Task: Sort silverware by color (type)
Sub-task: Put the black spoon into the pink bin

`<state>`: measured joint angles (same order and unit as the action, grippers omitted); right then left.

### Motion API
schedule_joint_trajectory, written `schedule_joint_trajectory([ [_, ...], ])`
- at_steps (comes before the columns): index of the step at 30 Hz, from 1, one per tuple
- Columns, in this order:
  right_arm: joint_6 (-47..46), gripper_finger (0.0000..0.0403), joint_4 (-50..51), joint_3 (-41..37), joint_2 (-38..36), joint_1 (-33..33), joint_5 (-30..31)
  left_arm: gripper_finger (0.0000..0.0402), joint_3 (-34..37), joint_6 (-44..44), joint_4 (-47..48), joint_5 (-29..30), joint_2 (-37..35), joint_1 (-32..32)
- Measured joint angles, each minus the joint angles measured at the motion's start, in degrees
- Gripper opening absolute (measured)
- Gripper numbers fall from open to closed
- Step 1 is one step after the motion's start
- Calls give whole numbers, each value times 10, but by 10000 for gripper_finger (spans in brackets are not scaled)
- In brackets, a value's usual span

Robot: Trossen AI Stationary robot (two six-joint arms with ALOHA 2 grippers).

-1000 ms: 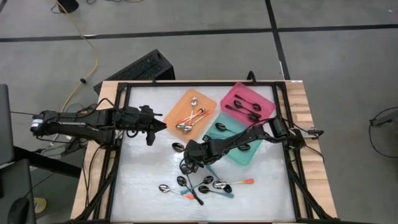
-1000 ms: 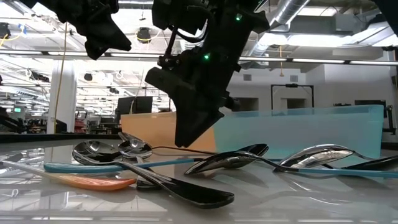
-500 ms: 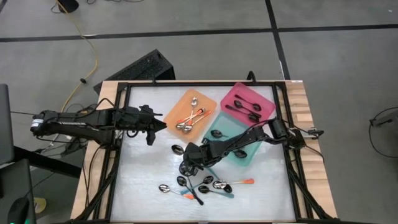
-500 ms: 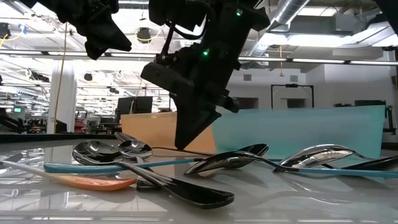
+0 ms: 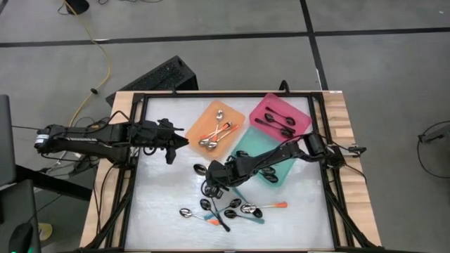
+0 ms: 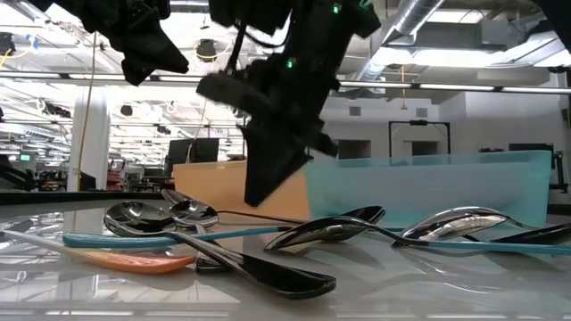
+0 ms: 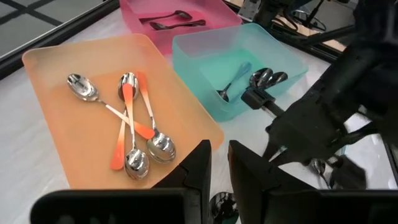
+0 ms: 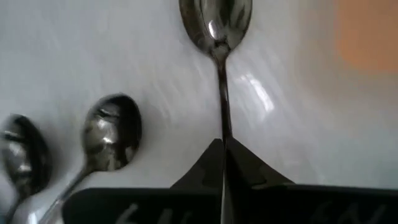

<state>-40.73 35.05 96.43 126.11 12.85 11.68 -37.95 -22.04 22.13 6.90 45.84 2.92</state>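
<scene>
The high view looks straight down from well above, taking in the whole table [image 5: 169,211], both arms and the floor around it. The low view sits at tabletop height among the loose spoons [image 6: 223,245], close to them, facing level across the table toward the orange tray [image 6: 214,187], the teal tray [image 6: 428,187] and the room behind. The left wrist view looks forward and down past its own fingers at all three trays, sharing the orange tray [image 7: 68,149] with the high and low views. The right wrist view is pressed very near the tabletop, filled by a few spoons.
</scene>
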Motion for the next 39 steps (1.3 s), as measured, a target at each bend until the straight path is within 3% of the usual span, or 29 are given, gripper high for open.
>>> schedule_joint_trajectory([
  [5, 18, 5, 20, 26, -13, 3, 4, 41, 0, 0, 0, 0, 0, 0],
  [9, 46, 16, 17, 53, -13, 2, 14, 41, 0, 0, -1, 0, 0, 0],
  [21, 35, 168, -8, 56, 42, -4, 16, 41, 0, -8, 0, 0, 0, 0],
  [26, 18, 190, 6, 58, 64, 1, 21, 41, 0, -10, 4, 0, 0, 0],
  [32, -3, 152, 22, 59, 69, -3, 11, 41, 0, -10, 4, 0, 0, 0],
  [39, -27, 25, 37, 59, 70, -3, 6, 41, 0, -11, 5, 14, 0, 0],
])
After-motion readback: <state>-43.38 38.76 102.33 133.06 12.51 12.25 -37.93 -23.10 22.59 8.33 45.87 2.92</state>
